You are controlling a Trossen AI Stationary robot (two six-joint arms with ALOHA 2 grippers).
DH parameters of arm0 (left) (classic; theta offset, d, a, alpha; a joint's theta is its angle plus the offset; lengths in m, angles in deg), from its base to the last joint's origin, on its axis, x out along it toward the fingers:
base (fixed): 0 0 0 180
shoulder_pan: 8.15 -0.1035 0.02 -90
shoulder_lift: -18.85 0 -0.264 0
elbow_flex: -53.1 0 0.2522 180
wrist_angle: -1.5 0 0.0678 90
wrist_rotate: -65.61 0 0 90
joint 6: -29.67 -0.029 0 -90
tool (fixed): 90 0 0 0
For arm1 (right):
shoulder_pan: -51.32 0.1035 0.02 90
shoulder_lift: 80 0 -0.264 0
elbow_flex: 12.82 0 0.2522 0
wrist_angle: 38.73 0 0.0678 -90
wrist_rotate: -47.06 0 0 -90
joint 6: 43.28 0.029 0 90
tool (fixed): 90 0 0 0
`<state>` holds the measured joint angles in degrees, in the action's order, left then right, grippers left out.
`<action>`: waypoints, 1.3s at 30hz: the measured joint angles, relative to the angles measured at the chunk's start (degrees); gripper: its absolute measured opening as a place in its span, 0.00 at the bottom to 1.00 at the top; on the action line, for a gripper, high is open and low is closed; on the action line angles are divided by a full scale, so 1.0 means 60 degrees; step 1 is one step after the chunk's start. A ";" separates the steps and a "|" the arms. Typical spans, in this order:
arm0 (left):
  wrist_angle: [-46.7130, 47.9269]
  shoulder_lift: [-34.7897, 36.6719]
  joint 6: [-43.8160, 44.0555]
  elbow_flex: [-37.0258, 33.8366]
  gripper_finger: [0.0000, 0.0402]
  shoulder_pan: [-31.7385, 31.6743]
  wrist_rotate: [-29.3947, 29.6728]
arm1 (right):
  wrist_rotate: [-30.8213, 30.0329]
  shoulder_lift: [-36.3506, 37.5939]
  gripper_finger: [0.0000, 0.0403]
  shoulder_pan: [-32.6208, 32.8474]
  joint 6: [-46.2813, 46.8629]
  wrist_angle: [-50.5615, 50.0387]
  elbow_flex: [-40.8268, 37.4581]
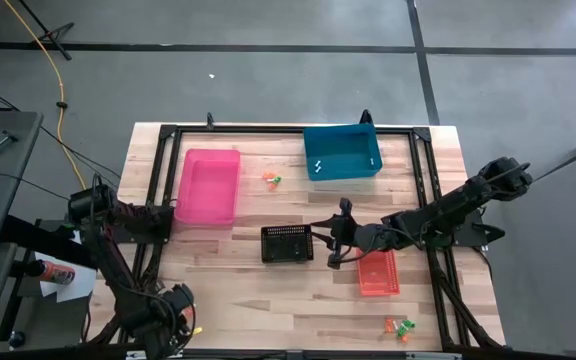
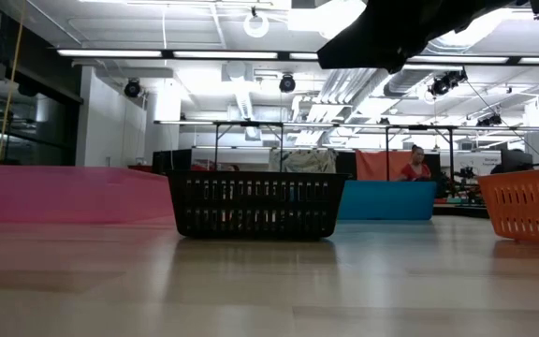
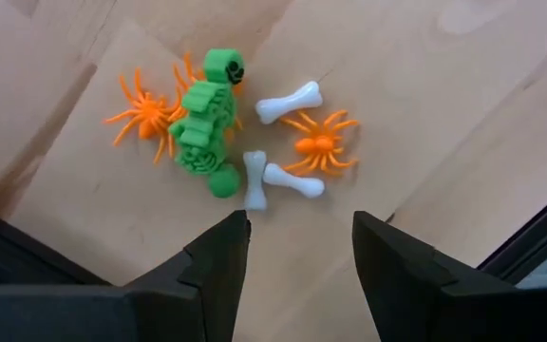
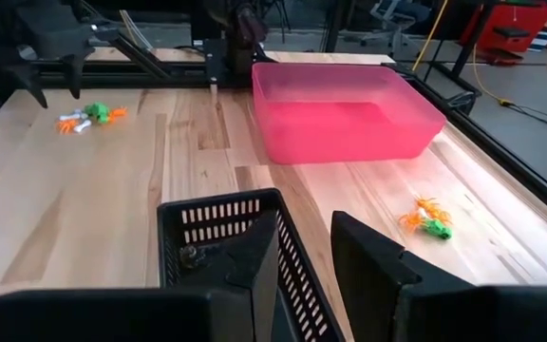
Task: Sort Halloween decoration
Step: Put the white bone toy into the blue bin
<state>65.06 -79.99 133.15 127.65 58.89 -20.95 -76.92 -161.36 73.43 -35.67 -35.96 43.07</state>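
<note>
The left hand hangs over the near left corner of the wooden surface, its two dark fingers spread apart with nothing between them. Just beyond those fingers, in the left wrist view, lies a small heap of the Halloween decoration: a green skeleton figure, an orange spider touching it on one side, a second orange spider on the other side, and three white bones between and beside them. All of these rest on the bare wood, apart from the fingers.

The right hand reaches in from the right edge and hovers near the middle of the surface, just beside the black basket. In the right wrist view its fingers stand a little apart; no trinket shows between them, though I cannot tell for certain whether they pinch something tiny.

The pink bin sits toward the far left, the blue bin at the far edge near the middle with a few small white pieces inside, and the red bin lies just beside the right hand. More trinkets lie between the pink and blue bins, and another small cluster sits near the near right corner.
</note>
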 joint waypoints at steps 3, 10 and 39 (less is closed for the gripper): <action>0.0033 0.0000 -0.0409 0.0000 0.44 0.0079 0.0000 | -0.0002 0.0000 0.24 0.0000 0.0004 -0.0033 0.0000; 0.0246 -0.0445 -0.1240 0.0000 0.44 0.0283 0.0011 | 0.0000 0.0000 0.24 0.0000 0.0007 -0.0032 0.0000; 0.0027 -0.0918 -0.2377 0.0004 0.20 0.0050 0.0320 | -0.0004 0.0000 0.24 0.0000 0.0011 -0.0021 0.0000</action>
<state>65.22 -85.50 118.89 127.67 59.19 -19.03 -76.94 -161.36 73.43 -35.60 -36.08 43.07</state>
